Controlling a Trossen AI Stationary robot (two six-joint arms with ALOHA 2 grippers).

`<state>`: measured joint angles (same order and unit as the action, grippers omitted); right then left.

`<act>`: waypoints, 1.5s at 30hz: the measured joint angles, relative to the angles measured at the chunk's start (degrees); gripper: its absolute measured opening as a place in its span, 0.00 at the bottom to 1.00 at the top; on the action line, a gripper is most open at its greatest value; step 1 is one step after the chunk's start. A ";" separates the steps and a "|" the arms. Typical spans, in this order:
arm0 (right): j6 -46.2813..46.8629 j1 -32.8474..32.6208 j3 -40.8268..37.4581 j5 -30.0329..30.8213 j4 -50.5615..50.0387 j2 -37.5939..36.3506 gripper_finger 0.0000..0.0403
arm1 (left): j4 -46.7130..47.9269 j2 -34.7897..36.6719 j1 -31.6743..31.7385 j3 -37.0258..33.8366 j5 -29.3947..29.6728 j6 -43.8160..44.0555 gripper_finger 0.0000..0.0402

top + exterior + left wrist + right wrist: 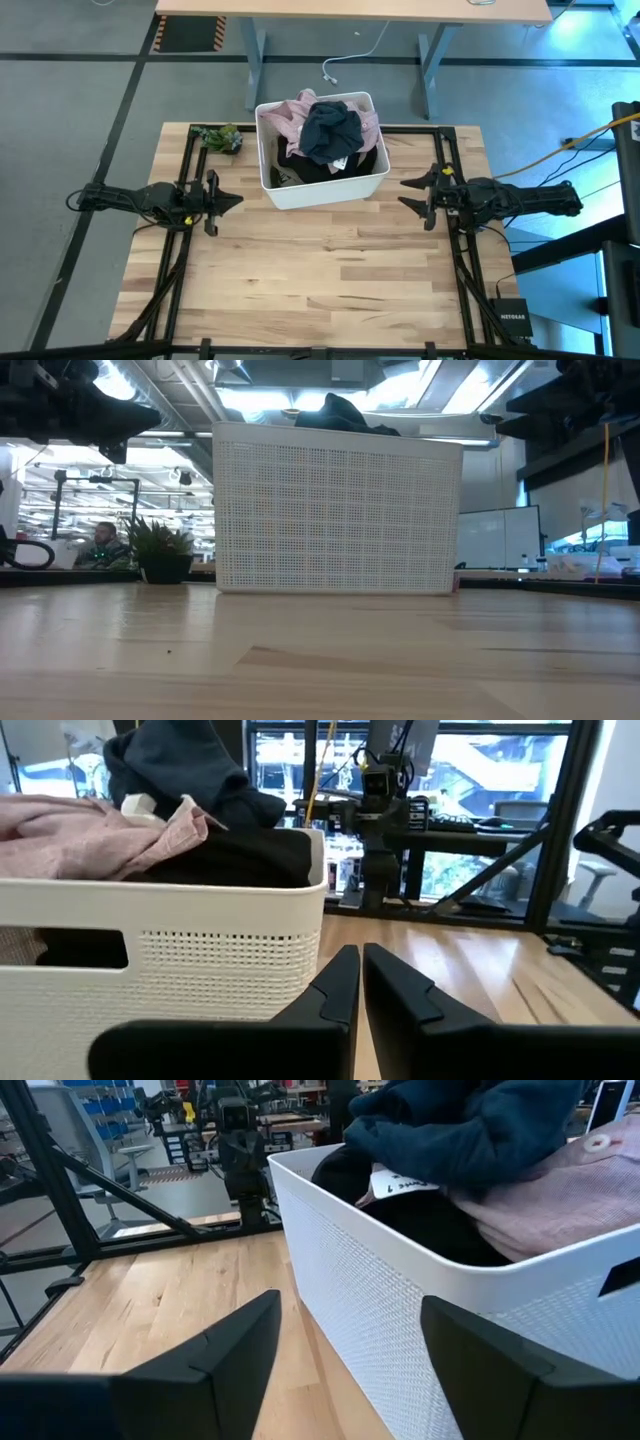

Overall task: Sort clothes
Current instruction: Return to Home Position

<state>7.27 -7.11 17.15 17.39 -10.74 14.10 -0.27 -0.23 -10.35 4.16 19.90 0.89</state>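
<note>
A white plastic bin (322, 185) stands at the table's far middle, filled with clothes. A dark navy garment (331, 130) lies on top, over a pale pink one (295, 112) and a black one (345, 166); they also show in the right wrist view (470, 1125) and the left wrist view (175, 765). My left gripper (238, 200) hovers left of the bin, shut and empty. My right gripper (405, 193) hovers right of the bin, open and empty. The olive-grey and beige garments show in the bin's near left corner.
A small potted plant (220, 138) stands at the table's far left, beside the bin. The wooden tabletop (320, 280) stretches bare in front of the bin toward the near edge. A person sits in the room beyond (100, 545).
</note>
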 joint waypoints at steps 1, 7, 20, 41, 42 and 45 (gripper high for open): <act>0.00 0.00 0.00 0.02 0.10 -0.26 0.62 | 0.02 0.00 0.00 0.00 0.00 -0.50 0.03; -0.36 0.00 -0.02 0.01 -1.49 -1.83 0.39 | 0.95 0.00 0.00 0.00 0.02 -1.36 0.04; -2.45 0.00 -0.02 -0.02 -4.90 -12.86 0.07 | 2.72 0.00 0.00 -0.02 0.02 -1.34 0.04; -4.64 0.00 -14.78 -2.06 11.42 -13.96 0.02 | 4.36 -0.02 0.00 -0.02 0.08 -1.35 0.04; -4.60 0.02 -15.68 -2.52 12.81 -13.96 0.02 | 4.29 -0.02 0.00 -0.02 0.10 -1.36 0.04; -4.46 0.00 -16.72 -3.02 13.79 -13.97 0.02 | 3.54 -0.01 0.00 -0.02 0.22 -1.36 0.04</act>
<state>2.81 -7.11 0.43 14.36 3.05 0.13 3.26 -0.24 -10.35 4.14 20.12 -0.47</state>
